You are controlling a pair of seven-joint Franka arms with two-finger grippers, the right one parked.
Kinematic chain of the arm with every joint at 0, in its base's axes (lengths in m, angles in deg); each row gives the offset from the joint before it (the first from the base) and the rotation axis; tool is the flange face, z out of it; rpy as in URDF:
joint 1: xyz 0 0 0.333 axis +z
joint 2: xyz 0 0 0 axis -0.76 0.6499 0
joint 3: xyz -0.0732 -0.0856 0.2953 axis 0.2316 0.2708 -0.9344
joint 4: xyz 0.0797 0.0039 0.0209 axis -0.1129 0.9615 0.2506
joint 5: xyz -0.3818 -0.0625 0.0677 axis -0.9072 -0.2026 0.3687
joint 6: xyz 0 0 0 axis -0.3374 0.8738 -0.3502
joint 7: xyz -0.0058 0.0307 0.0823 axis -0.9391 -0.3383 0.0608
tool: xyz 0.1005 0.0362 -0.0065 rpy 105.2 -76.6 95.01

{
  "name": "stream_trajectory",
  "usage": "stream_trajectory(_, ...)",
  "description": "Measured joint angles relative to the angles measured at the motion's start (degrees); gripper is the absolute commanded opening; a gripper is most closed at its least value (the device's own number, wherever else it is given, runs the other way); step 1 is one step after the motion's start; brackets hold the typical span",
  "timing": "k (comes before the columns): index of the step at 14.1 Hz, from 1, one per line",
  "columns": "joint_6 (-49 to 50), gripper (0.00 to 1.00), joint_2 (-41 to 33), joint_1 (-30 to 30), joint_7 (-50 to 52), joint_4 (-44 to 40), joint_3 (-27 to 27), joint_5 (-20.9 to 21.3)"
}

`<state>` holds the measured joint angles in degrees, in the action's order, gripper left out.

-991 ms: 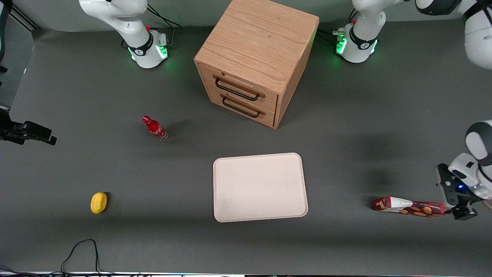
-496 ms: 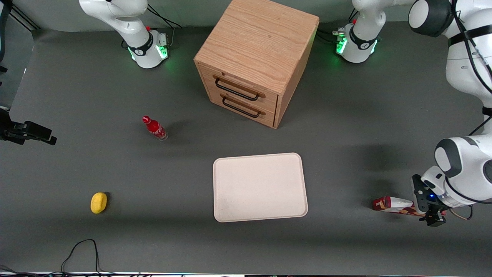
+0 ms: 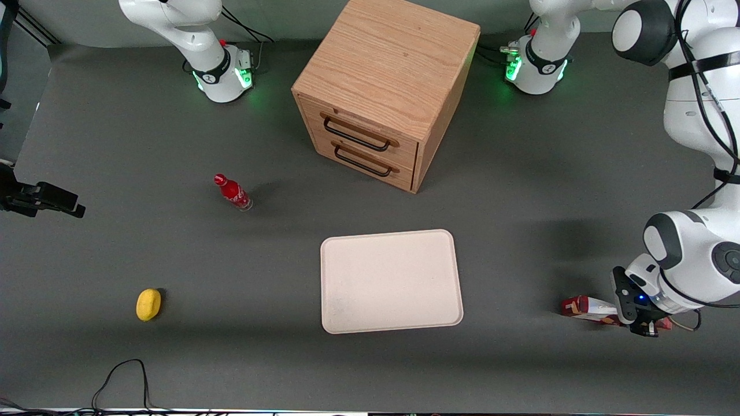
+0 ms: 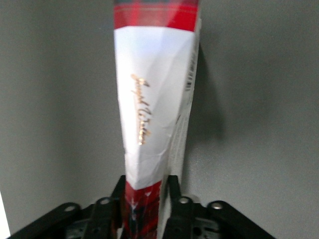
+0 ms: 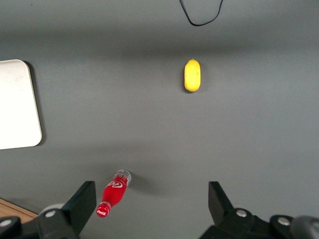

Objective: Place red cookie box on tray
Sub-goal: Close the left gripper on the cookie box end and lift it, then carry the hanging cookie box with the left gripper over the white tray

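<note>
The red cookie box [image 3: 584, 307] lies flat on the grey table toward the working arm's end, its white patch showing near the end that points at the tray. My left gripper [image 3: 642, 325] is down over the box's other end and hides that part. In the left wrist view the box [image 4: 152, 109] runs away from the gripper [image 4: 145, 193], whose black fingers [image 4: 118, 196] stand close on either side of the red end, open around it. The cream-white tray [image 3: 390, 280] sits empty near the table's middle, well apart from the box.
A wooden two-drawer cabinet [image 3: 387, 86] stands farther from the front camera than the tray. A small red bottle [image 3: 232, 192] and a yellow object [image 3: 148, 304] lie toward the parked arm's end. A black cable [image 3: 118, 375] loops near the table's front edge.
My left gripper has slid along the box toward the tray end and now covers more of it. The box itself has not shifted.
</note>
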<state>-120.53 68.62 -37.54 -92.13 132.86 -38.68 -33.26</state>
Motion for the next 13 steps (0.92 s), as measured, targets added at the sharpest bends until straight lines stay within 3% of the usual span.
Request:
stream_trajectory(6,0.4,0.00,-0.1,0.6,0.0,-1.1,0.0,-2.0)
stream_trajectory(10,10.5,0.00,-1.9,0.7,1.1,-4.6,0.0,-12.4)
stream_trajectory(13,19.9,0.00,-5.3,0.7,15.7,-7.1,0.1,-13.6)
